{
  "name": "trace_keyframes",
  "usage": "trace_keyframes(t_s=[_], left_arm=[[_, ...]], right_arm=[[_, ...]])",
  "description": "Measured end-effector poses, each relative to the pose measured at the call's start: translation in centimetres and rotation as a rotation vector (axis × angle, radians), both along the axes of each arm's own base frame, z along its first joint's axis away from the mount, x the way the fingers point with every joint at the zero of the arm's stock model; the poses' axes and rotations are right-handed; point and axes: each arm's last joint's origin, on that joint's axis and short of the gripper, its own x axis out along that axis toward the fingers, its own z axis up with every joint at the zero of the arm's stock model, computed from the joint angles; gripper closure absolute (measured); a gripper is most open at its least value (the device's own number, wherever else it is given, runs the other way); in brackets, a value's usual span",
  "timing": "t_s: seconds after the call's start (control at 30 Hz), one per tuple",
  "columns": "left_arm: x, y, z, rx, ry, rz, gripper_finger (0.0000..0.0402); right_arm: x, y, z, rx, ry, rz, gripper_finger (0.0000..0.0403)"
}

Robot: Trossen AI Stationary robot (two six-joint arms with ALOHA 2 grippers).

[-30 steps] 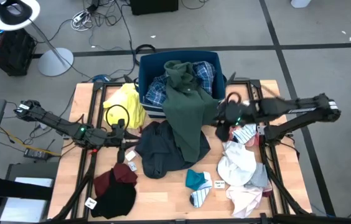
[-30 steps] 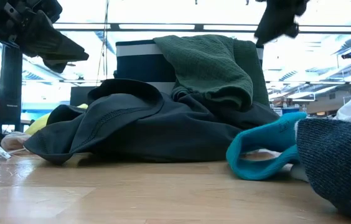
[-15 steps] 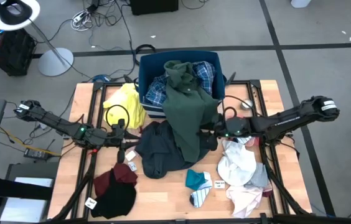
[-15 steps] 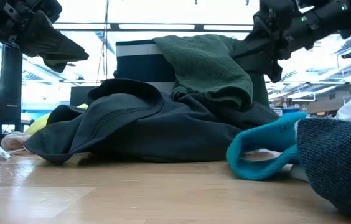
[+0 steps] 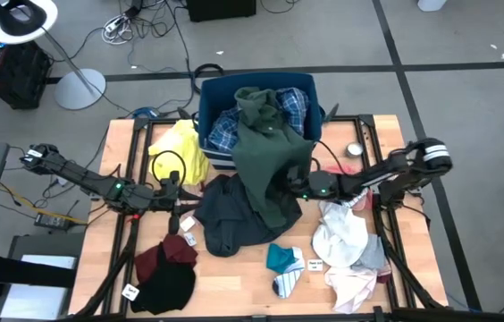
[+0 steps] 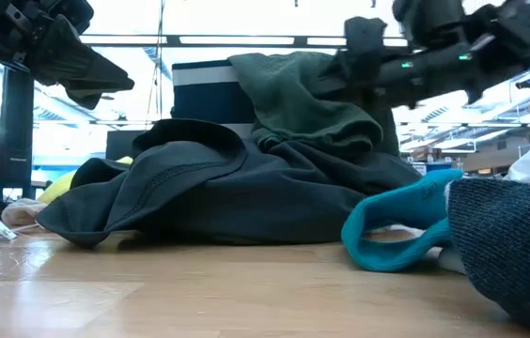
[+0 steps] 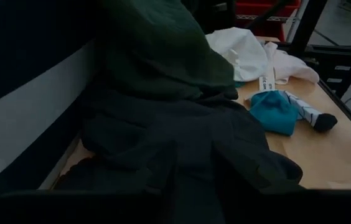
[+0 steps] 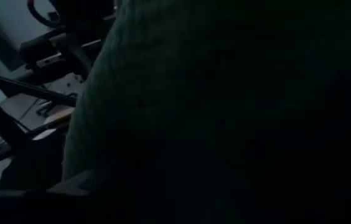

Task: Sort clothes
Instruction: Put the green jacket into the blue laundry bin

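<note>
- Clothes are only partly sorted, as I judge it: several small heaps lie about the table, but a blue plaid garment point(image 5: 228, 125) sits in the navy bin point(image 5: 209, 94) and the dark green garment point(image 5: 265, 156) hangs half out of it, so the main pull is not yet done.
- Right gripper point(image 5: 289, 185) is pressed against the right side of the dark green garment, where the cloth drapes from the bin onto the table — its wrist view is filled with dark green knit, so whether the fingers are open or closed on it I cannot tell.
- Just below and to the outer side of that gripper lies a white garment point(image 5: 341, 237), with pink and grey cloth under it toward the table's near edge; a teal sock point(image 5: 281, 258) and a striped sock point(image 5: 288, 282) lie nearer the table's middle.
- Beside the gripper, toward the left arm, a dark grey-black garment point(image 5: 225, 215) lies bunched under the green one's hem.
- Left gripper point(image 5: 179, 196) waits well apart, at that dark garment's far edge; its fingers are partly open. A yellow garment point(image 5: 180, 150) lies behind it and a maroon garment point(image 5: 164, 255) on a black one in front.
- Dark green cloth looks thick, ribbed and heavy — likely to drag its neighbours along when lifted.
</note>
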Motion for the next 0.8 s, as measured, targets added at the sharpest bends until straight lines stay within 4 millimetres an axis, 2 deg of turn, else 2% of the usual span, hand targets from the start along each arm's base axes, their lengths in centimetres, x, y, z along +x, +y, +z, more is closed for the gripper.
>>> trace_keyframes(t_s=[0.07, 0.17, 0.33, 0.4, 0.6, 0.8], left_arm=[[0.0, 0.0, 0.0, 0.000, 0.001, 0.000, 0.0303], [0.0, 0.0, 0.0, 0.000, 0.002, 0.000, 0.0303], [0.0, 0.0, 0.0, 0.001, 0.003, 0.000, 0.0303], [0.0, 0.0, 0.0, 0.000, 0.001, 0.000, 0.0303], [0.0, 0.0, 0.0, 0.001, 0.003, 0.000, 0.0303], [0.0, 0.0, 0.0, 0.010, 0.004, -0.003, 0.0303]], right_arm=[[1.3, -0.1, 0.1, -0.007, 0.000, 0.032, 0.0123], [3.3, -0.1, 0.6, -0.030, -0.014, 0.080, 0.0180], [5.8, 0.0, 3.1, -0.096, -0.075, 0.162, 0.0343], [6.6, 0.1, 4.2, -0.138, -0.075, 0.187, 0.0386], [8.7, 0.1, 7.9, -0.251, -0.045, 0.206, 0.0398], [10.4, -0.9, 13.6, -0.387, -0.004, 0.161, 0.0399]])
